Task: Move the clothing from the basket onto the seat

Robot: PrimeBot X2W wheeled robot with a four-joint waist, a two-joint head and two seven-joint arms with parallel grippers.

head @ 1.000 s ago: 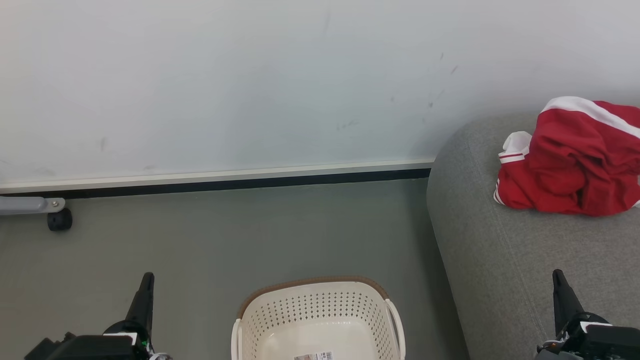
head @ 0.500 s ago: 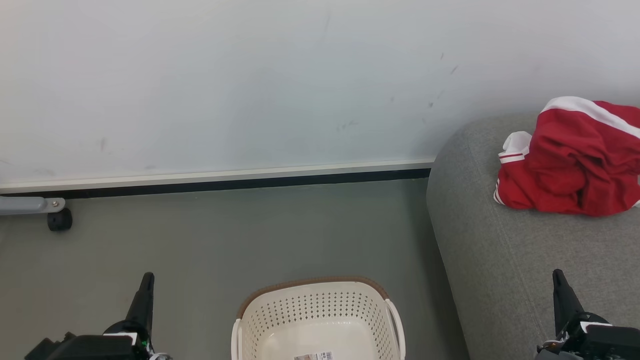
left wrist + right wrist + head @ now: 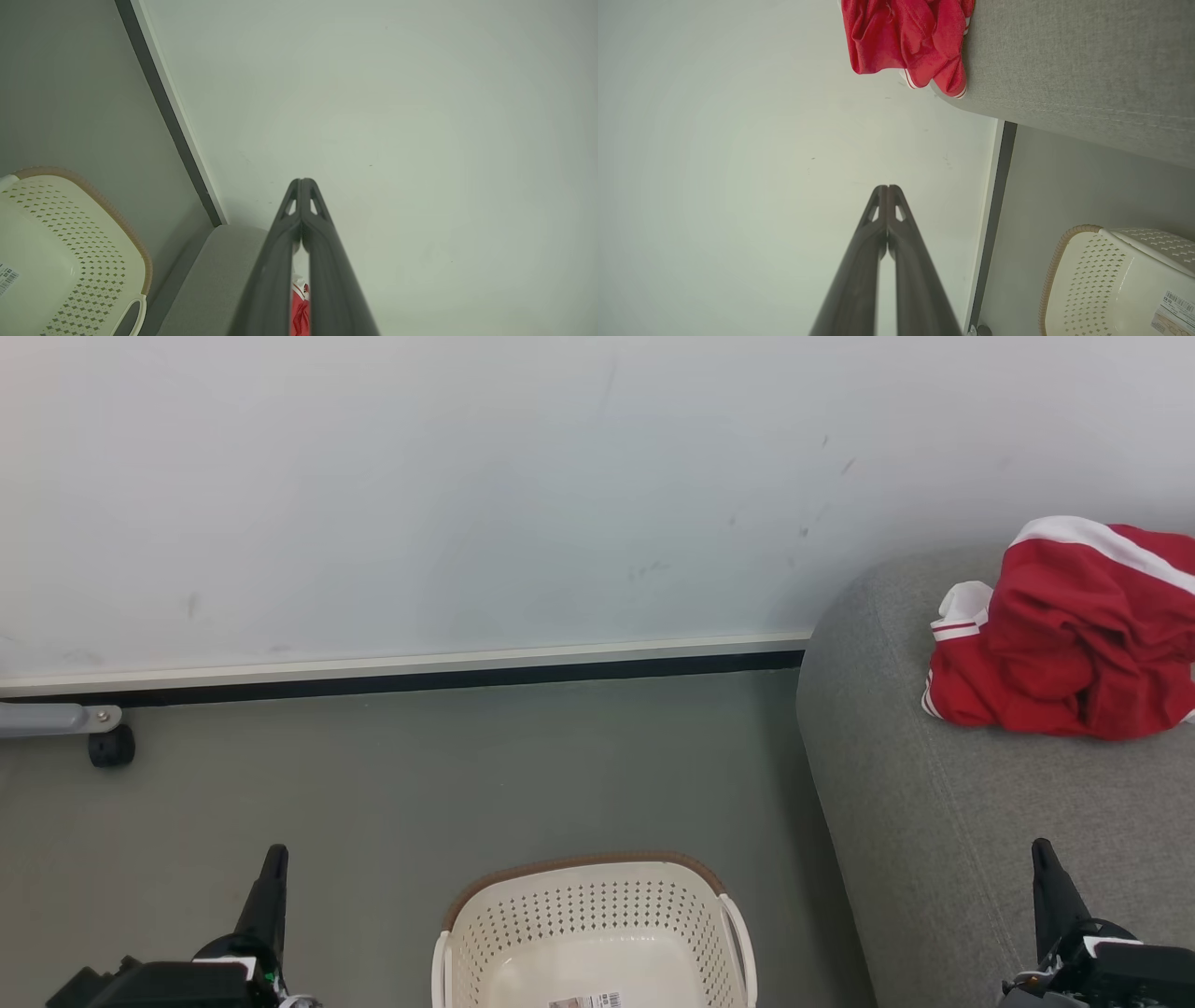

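The red clothing [image 3: 1074, 635] lies bunched on the grey seat [image 3: 934, 821] at the right, white stripe and striped cuffs showing; the right wrist view has the clothing [image 3: 910, 37] on the seat [image 3: 1087, 60] too. Low in the middle stands the cream basket [image 3: 597, 924], with just a label on its bare floor. My left gripper [image 3: 274, 856] is shut at the lower left over the floor, left of the basket. My right gripper [image 3: 1041, 849] is shut over the seat's front part, well short of the clothing. Both wrist views show fingertips pressed together, left gripper [image 3: 302, 181], right gripper [image 3: 887, 187].
A pale wall with a dark baseboard [image 3: 401, 677] runs behind the grey floor. A grey metal leg with a black caster [image 3: 110, 747] stands at the far left by the wall. Open floor lies between the basket and the wall.
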